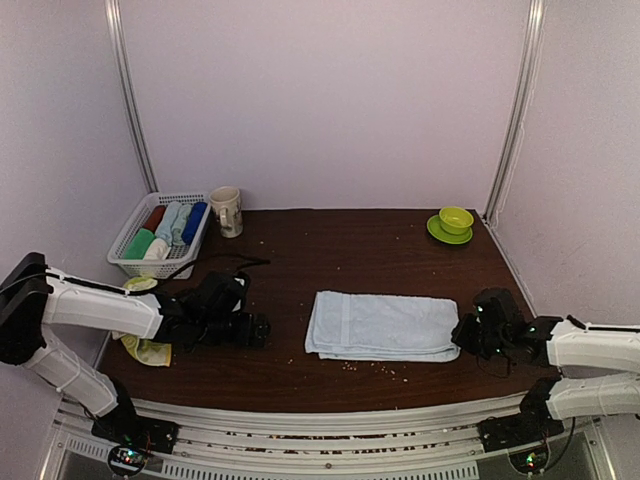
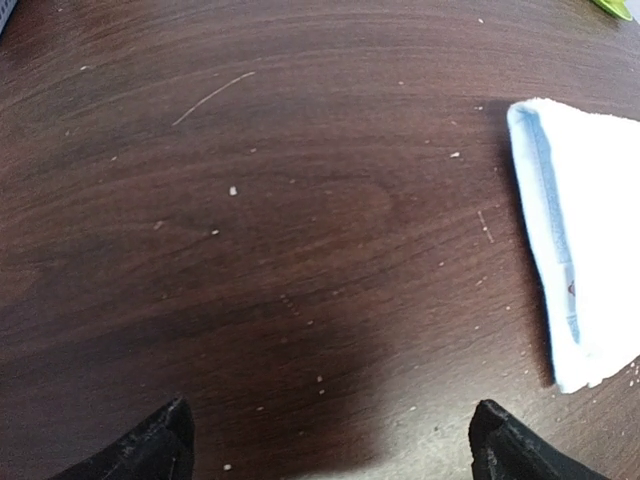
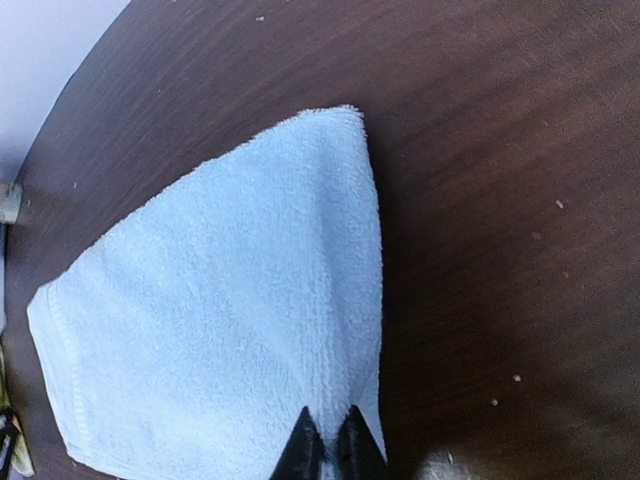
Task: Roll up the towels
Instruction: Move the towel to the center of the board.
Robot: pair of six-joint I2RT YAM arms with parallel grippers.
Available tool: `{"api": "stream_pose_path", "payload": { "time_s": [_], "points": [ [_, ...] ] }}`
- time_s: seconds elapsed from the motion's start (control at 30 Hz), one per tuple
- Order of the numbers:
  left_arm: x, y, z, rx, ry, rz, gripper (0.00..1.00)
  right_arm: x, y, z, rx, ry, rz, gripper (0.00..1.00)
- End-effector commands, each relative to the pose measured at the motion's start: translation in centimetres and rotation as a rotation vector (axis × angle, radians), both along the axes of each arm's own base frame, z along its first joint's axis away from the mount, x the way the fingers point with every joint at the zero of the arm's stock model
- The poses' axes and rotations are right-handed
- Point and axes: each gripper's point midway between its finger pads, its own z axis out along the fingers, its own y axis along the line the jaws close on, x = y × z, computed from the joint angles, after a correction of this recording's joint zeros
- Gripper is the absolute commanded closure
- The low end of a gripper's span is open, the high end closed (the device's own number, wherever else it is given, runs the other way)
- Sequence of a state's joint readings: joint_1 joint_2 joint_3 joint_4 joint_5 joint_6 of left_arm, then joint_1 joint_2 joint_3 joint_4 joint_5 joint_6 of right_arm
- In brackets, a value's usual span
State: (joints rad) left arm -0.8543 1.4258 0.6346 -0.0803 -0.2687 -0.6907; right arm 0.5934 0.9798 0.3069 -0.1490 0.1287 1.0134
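Note:
The long pale blue towel (image 1: pixel 383 325) lies flat and folded on the dark wooden table (image 1: pixel 340 250), right of centre. My right gripper (image 1: pixel 462 335) is at its right end. In the right wrist view the two fingertips of my right gripper (image 3: pixel 328 440) pinch a raised ridge of the towel (image 3: pixel 220 320) near its edge. My left gripper (image 1: pixel 258 330) hovers low over bare wood left of the towel, jaws wide apart (image 2: pixel 335 430) with nothing between them. The towel's near corner (image 2: pixel 590 230) shows at the right of that view. A yellow-green towel (image 1: pixel 148 350) lies partly under my left arm at the table's left edge.
A white slatted basket (image 1: pixel 122 258) at the back left holds several rolled towels. A patterned mug (image 1: pixel 227 211) stands beside it. A green bowl on a green plate (image 1: pixel 455 222) sits at the back right. Crumbs dot the wood near the towel's front edge.

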Motion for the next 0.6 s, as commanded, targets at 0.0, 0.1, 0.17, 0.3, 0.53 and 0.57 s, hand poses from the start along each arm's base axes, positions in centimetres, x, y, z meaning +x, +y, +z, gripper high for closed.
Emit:
{"api": "stream_pose_path", "payload": {
  "time_s": [0.0,0.1,0.17,0.3,0.53,0.57],
  "points": [
    [0.6,-2.8,0.8,-0.018,-0.034,-0.027,0.02,-1.1,-2.0,-0.9,-0.041,0.029,-0.075,0.79],
    [0.3,-5.3,0.7,0.008,-0.037,-0.069,0.02,-1.4,-2.5,-0.7,-0.046,0.025,-0.087,0.67],
    [-0.2,-7.1,0.6,0.042,-0.041,-0.099,0.02,-1.4,-2.9,-0.1,-0.051,0.013,-0.100,0.58],
    [-0.9,-9.9,0.5,0.107,-0.061,-0.128,0.02,-1.1,-3.7,1.9,-0.072,-0.036,-0.131,0.42],
    [-1.1,-12.9,-0.7,0.224,-0.094,-0.145,0.02,0.4,-4.5,5.4,-0.144,-0.115,-0.161,0.37],
    [-1.1,-13.1,-1.1,0.244,-0.094,-0.146,0.02,0.6,-4.4,5.5,-0.147,-0.115,-0.158,0.37]
  ]
}}
